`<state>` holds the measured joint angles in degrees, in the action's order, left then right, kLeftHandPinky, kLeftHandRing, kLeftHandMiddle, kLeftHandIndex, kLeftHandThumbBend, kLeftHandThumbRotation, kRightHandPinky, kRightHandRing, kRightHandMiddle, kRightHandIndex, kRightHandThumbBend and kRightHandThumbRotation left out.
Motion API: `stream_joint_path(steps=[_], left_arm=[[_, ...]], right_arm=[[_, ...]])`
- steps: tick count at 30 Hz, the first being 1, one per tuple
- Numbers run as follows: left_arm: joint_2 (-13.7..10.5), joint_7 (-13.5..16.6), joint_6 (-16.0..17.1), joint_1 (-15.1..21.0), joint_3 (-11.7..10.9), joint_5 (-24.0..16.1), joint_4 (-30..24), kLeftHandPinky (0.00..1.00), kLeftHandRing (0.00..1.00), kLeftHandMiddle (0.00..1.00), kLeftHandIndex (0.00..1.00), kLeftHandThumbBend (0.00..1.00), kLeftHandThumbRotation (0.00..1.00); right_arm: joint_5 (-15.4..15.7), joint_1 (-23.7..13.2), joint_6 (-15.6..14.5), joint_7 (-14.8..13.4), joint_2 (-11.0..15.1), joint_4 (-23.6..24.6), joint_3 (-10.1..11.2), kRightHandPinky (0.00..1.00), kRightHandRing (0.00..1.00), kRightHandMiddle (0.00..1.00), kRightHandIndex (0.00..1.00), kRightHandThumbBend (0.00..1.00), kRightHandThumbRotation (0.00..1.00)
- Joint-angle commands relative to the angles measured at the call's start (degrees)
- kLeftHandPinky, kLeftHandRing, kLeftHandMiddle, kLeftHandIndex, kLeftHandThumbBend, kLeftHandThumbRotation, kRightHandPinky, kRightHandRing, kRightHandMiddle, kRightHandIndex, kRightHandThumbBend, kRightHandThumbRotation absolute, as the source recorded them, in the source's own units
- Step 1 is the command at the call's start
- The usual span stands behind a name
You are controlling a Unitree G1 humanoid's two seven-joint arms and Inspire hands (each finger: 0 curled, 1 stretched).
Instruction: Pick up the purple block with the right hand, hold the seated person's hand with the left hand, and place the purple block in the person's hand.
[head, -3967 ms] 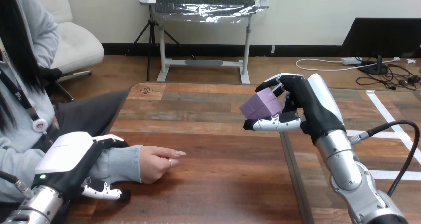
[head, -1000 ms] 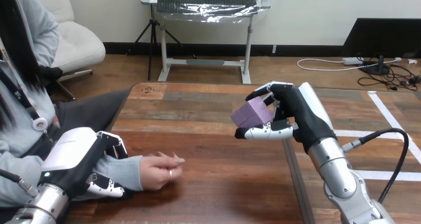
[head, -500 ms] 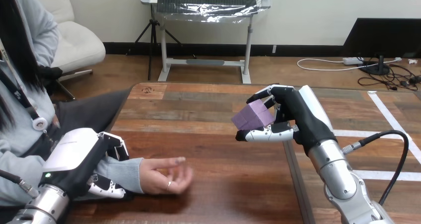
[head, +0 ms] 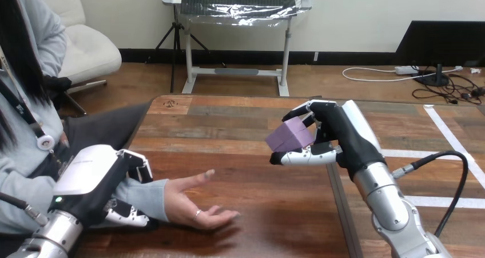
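Purple block (head: 290, 135), a matte cube, sits pinched between the thumb and curled fingers of the right hand (head: 343, 133), raised above the wooden table (head: 229, 129). Bare planks separate it from the person's hand (head: 197, 209), which rests palm-up, well apart to the left. The left hand (head: 91, 181) clasps the person's wrist (head: 150, 196) (a grey sleeve covers it), its palm hidden beneath the white shell.

Head-height view, forward-down across table (head: 229, 126)
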<state>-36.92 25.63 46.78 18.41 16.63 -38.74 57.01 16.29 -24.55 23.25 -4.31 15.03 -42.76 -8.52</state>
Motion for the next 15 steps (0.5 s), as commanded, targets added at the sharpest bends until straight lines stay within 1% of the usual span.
stream_joint_path(steps=[1,4,9,15], left_arm=[[0.49,0.54,1.98,2.96,-1.50,1.89,-6.98,0.17,0.23,0.29,0.31,0.91,0.00],[0.40,0.64,1.96,2.78,-1.65,1.85,-8.20,0.17,0.23,0.29,0.31,0.91,0.00],[0.20,0.58,1.64,2.39,-1.90,1.78,-10.39,0.17,0.23,0.29,0.31,0.90,0.00],[-0.04,-0.56,1.48,2.13,-2.30,2.42,-12.55,0.18,0.23,0.30,0.32,0.90,0.00]], right_arm=[[1.50,-4.10,0.83,-1.08,-1.17,1.16,-0.81,0.05,0.09,0.15,0.18,0.35,0.00],[1.66,-4.07,0.78,-1.20,-1.69,1.11,-0.89,0.05,0.09,0.15,0.18,0.35,0.01],[0.53,-4.20,1.55,-0.27,-2.99,0.06,-0.55,0.05,0.09,0.15,0.17,0.35,0.02],[1.15,-4.11,1.83,-0.25,-3.74,-0.23,-1.00,0.05,0.09,0.14,0.17,0.34,0.02]])
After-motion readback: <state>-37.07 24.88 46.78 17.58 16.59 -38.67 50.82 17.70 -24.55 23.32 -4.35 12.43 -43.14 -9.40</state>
